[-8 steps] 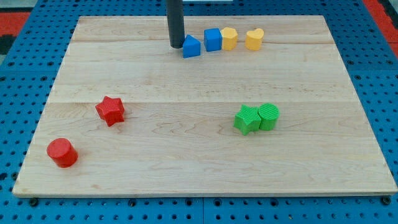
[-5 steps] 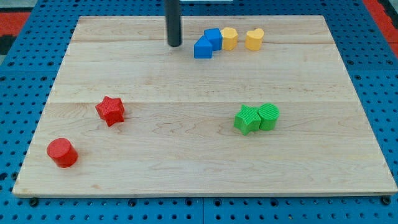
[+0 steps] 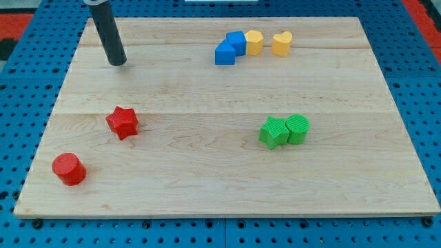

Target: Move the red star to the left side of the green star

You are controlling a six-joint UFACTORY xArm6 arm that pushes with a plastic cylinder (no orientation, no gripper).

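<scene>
The red star point(image 3: 122, 122) lies on the wooden board at the view's left, middle height. The green star point(image 3: 274, 132) lies right of centre and touches a green cylinder point(image 3: 298, 129) on its right. My tip point(image 3: 118, 63) rests on the board at the upper left. It is above the red star with a clear gap, and far to the left of the green star. The rod leans up and to the left out of view.
A red cylinder point(image 3: 69, 169) sits at the lower left. Along the top edge stand a blue triangular block point(image 3: 224, 52), a blue cube point(image 3: 236, 43), a yellow block point(image 3: 254, 42) and a yellow heart point(image 3: 281, 43). The board point(image 3: 220, 186) rests on a blue pegboard.
My tip pushed the blue block right against the blue cube, then slid far left along the top to a spot above the red star. Other blocks are unmoved.
</scene>
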